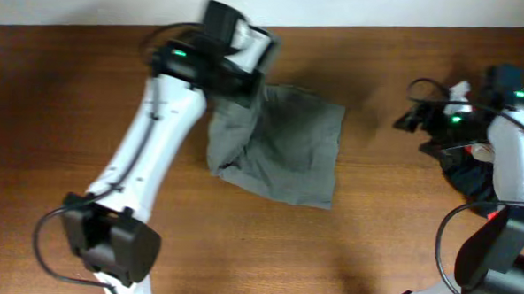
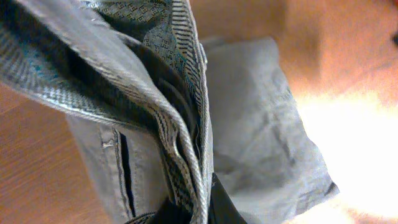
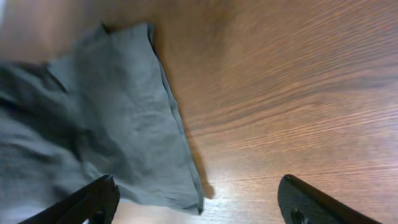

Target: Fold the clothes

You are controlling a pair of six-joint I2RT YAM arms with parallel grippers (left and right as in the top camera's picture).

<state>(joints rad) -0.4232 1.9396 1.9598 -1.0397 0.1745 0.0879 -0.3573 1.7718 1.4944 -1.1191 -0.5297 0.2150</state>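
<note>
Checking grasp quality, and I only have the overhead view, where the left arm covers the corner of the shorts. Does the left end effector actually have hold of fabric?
Observer: Yes. The left wrist view shows the left end effector shut on the shorts, with a bunched fold with patterned lining rising from it.
Operator: And the right one? It's blurred overhead.
Observer: The right end effector is open. Nothing sits between its fingers, only bare table, with the shorts' edge off to one side.
</note>
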